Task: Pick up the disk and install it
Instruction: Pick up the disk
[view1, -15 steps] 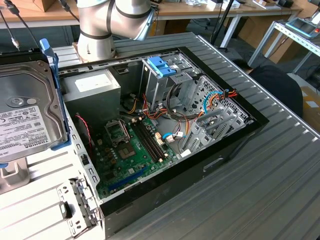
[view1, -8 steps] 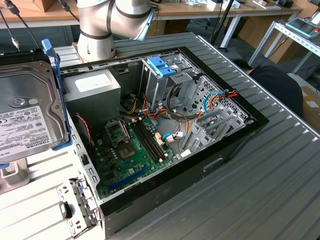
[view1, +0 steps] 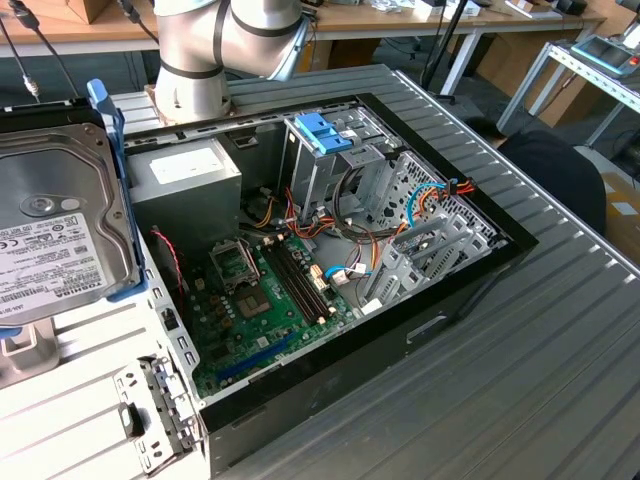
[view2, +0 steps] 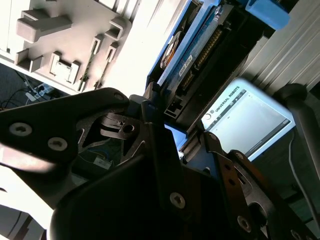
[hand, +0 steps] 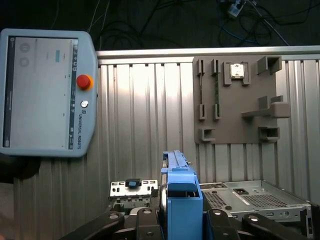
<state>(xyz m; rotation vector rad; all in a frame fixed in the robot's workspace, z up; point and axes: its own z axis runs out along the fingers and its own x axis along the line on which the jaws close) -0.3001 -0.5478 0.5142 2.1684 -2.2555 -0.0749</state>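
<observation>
Ribbed metal table under an open computer case, and we're mid-carry. The gripper is clamped on the disk, which hangs in the air off the case's side, toward the exterior view's left. It is well apart from the drive cage inside the case.

Pickup looks done; the install is not. The label face is turned toward the exterior camera. In both wrist views the disk shows edge-on, its blue carrier pinched between the jaws and its long axis running straight out from the gripper.

My read: what's left calls for bringing that long axis in line with the cage's slot, flat and square, clear of the loose cables in the case.
</observation>
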